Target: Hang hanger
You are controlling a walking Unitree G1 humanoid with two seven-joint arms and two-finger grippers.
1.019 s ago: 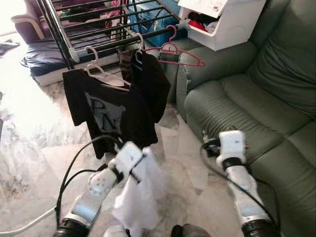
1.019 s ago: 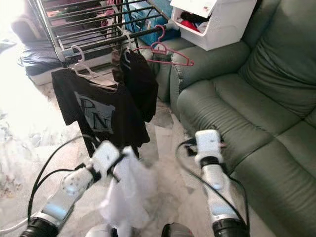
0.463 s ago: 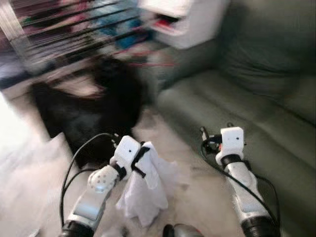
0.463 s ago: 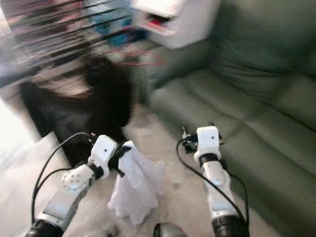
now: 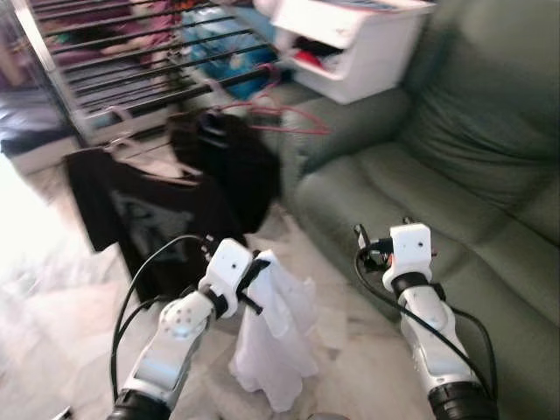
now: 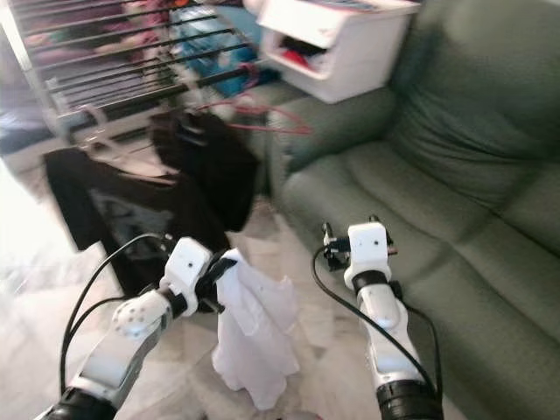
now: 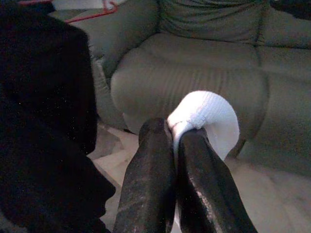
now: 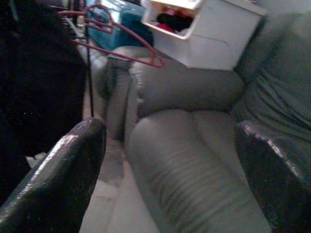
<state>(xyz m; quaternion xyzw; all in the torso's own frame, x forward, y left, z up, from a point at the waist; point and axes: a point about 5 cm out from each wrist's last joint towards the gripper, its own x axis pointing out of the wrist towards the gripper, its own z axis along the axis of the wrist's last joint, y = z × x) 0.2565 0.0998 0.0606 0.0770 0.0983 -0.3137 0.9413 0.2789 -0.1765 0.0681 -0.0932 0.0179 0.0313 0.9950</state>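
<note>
Since a second ago the head camera has swung and is still moving, so the drying rack [image 5: 131,70] and the sofa [image 5: 420,175] sit differently in the picture, a shift of the view and not of the things; the half-second-old picture was blurred and this one is sharper, which suggests the robot is steadying in front of the rack. The left gripper [image 5: 249,271] still holds a white garment [image 5: 276,337], which hangs down over the floor, its fingers [image 7: 150,160] pressed together on a bunched fold of the cloth (no hanger can be made out inside the cloth). The right gripper [image 8: 170,160] is spread wide and holds nothing, raised beside the sofa's front edge. On the rack's near rail a black T-shirt [image 5: 140,210] hangs on a white hanger, a dark garment [image 5: 227,157] hangs beside it, and a bare red hanger [image 5: 280,118] hangs toward the sofa end of the rail. The white garment is well below and short of the rail, so hanging it probably calls for a lift and a reach forward.
</note>
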